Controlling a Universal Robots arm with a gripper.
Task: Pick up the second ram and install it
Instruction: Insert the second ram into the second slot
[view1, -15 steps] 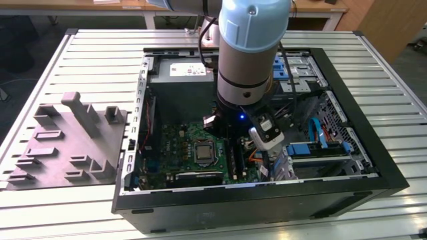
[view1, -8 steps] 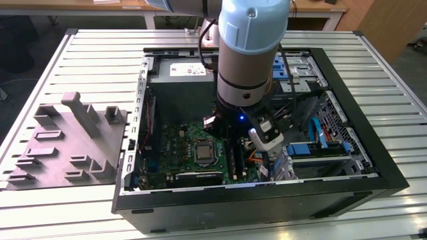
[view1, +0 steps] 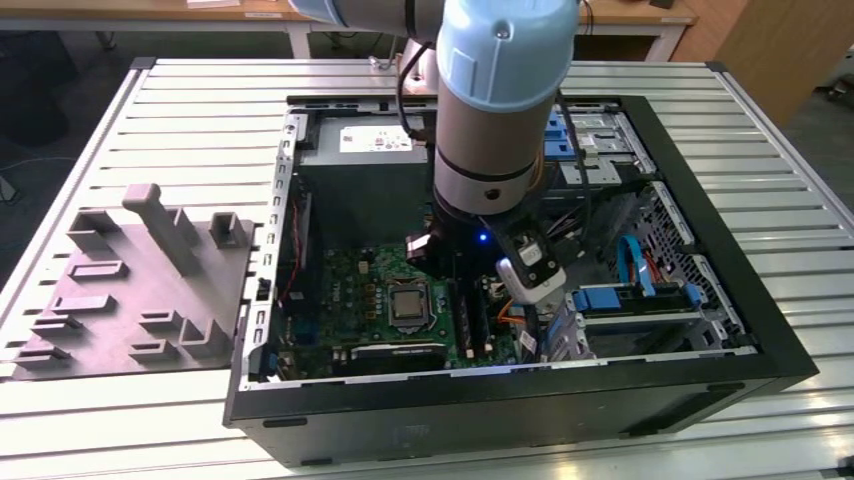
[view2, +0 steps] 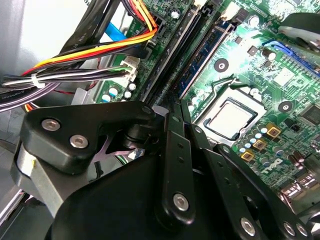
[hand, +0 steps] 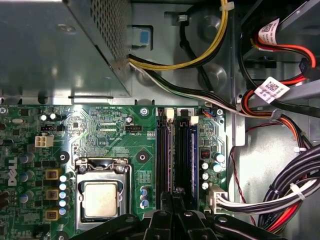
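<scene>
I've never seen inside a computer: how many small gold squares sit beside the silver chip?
3, in a row beside the silver chip in the first wrist view: a gold square at one end, one in the middle, one at the other end. More may be hidden.

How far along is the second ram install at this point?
Done: a blue-green stick sits in a motherboard slot. In hand: the claw hovers low over the black slots beside it. Left: whether this stick is the second ram, fully seated, cannot be told.
</scene>
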